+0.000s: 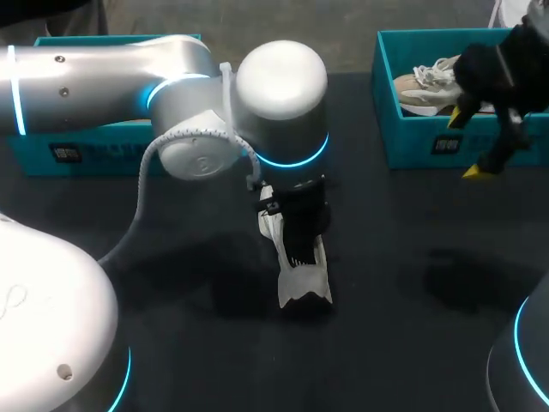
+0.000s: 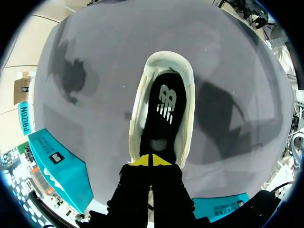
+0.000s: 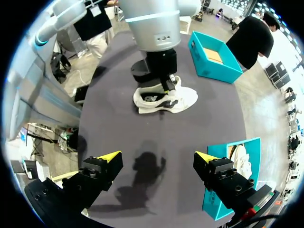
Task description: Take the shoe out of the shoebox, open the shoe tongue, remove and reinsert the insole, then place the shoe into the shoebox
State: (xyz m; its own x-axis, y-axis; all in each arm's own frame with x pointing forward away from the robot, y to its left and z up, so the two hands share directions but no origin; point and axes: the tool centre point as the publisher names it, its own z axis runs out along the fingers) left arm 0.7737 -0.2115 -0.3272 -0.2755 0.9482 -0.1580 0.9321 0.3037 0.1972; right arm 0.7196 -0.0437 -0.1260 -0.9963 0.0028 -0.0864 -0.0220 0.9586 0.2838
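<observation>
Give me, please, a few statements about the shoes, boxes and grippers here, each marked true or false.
1. The shoe under the left arm lies inside a shoebox. False: it lies on the table, outside both boxes.
2. The right gripper is open and holds nothing. True.
3. The left gripper hangs well away from the shoe. False: its yellow tips are shut together at the shoe's edge.
4. A second shoe lies in the right shoebox. True.
</observation>
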